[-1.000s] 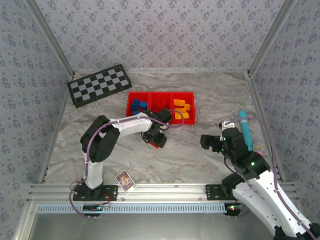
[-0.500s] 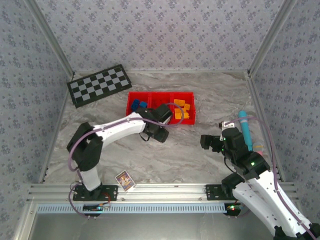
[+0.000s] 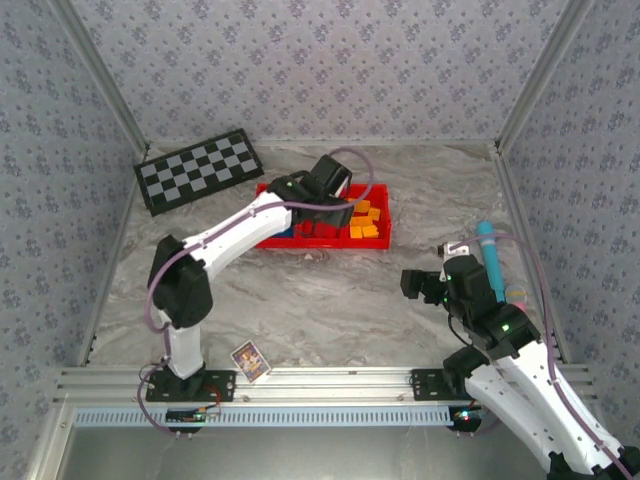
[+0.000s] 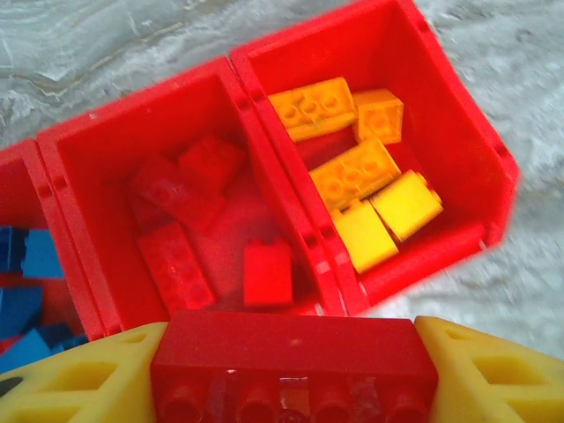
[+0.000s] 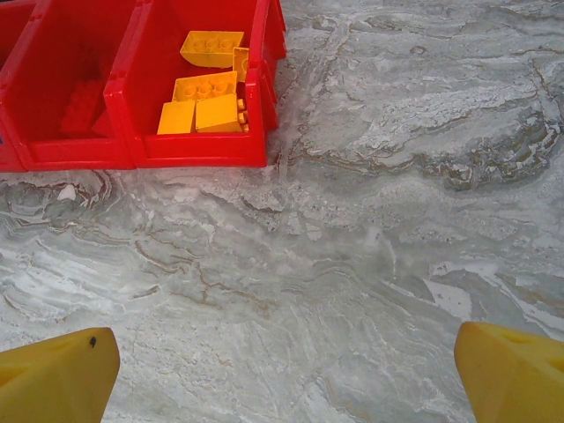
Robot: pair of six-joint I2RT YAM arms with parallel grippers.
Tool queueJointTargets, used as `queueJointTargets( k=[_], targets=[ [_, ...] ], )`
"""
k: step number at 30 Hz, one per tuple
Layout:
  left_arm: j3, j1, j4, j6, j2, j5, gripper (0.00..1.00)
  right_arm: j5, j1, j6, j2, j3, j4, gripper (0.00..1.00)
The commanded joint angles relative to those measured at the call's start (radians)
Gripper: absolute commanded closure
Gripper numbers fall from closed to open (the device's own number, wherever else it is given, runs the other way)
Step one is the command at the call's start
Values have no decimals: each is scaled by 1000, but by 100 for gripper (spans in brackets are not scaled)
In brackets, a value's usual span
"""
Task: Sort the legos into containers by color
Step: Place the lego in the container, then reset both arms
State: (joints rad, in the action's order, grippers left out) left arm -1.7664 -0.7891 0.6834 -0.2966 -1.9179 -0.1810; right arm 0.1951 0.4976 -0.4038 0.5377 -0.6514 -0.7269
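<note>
Long red brick, clamped in the left gripper, has travelled from the table before the tray to above its middle compartment of red bricks, so release looks due; right gripper hangs spread wide; no writing legible, card too small.

glossy plastic tray — smooth marbled tabletop

The left gripper and its red brick have swung from the table toward 12 o'clock, now hanging above the middle compartment.
</note>
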Motion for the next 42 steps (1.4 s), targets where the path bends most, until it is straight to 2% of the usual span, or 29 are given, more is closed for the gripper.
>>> queueJointTargets(
  k=[1, 8, 13, 16, 21, 25, 30, 34, 42],
  targets=[
    [-87, 43, 10, 16, -80, -16, 58, 15, -1, -3, -13, -7, -12, 0],
    [-179, 93, 56, 22, -200, 29, 57, 18, -2, 1, -13, -7, -9, 0],
    [-179, 93, 62, 25, -214, 34, 51, 20, -4, 1, -10, -5, -9, 0],
    [-178, 95, 54, 30, -211, 34, 43, 20, -4, 2, -9, -5, -8, 0],
    [-148, 94, 16, 40, -174, 54, 22, 20, -6, 2, -8, -7, -10, 0],
    [-138, 94, 7, 50, -143, 48, 15, 20, -7, 1, -8, -7, -11, 0],
    [-97, 94, 2, 62, -73, 35, 14, 21, -6, 0, -8, -6, -11, 0],
    [-32, 94, -65, 70, 13, 17, 14, 24, -7, 0, -6, -7, -10, 0],
    [215, 97, -217, 88, 263, -81, 13, 33, -25, -4, 2, -7, 25, 0]
  ],
)
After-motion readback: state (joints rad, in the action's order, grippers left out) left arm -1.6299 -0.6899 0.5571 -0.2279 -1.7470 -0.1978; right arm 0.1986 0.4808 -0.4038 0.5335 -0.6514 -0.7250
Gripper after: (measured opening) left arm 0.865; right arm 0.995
